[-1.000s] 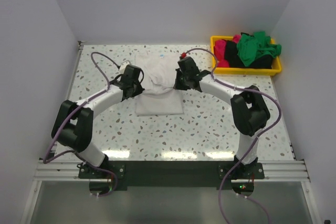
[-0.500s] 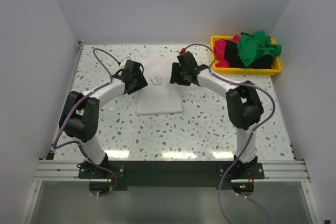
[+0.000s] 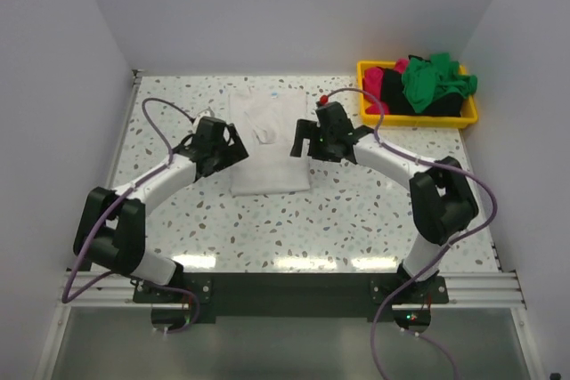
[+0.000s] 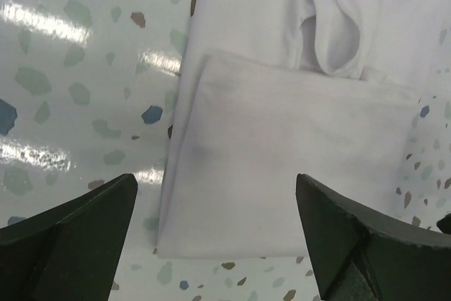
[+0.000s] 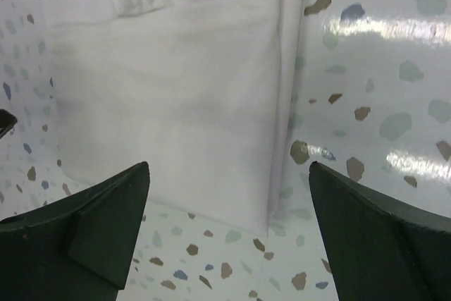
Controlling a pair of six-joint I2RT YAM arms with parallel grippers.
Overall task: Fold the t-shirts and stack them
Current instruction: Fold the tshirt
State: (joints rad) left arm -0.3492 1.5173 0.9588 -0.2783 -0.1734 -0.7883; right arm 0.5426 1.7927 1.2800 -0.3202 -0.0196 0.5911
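White cloth lies mid-table: the shirt (image 3: pixel 270 144) is partly folded, its long axis running away from the robot, with a doubled layer at its near end. The left gripper (image 3: pixel 233 150) hangs just off its left edge and the right gripper (image 3: pixel 298 140) just off its right, both spread wide and empty. Neither looks nearer, so I'd say the next fold needs both, 1 per side. The other shirts (image 3: pixel 432 82) sit in the bin (image 3: pixel 419 119), far right.

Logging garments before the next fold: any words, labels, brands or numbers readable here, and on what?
None readable in any view.
The white shirt looks plain in both wrist views; any collar tag is too small to read from above.
The bin shows no label.
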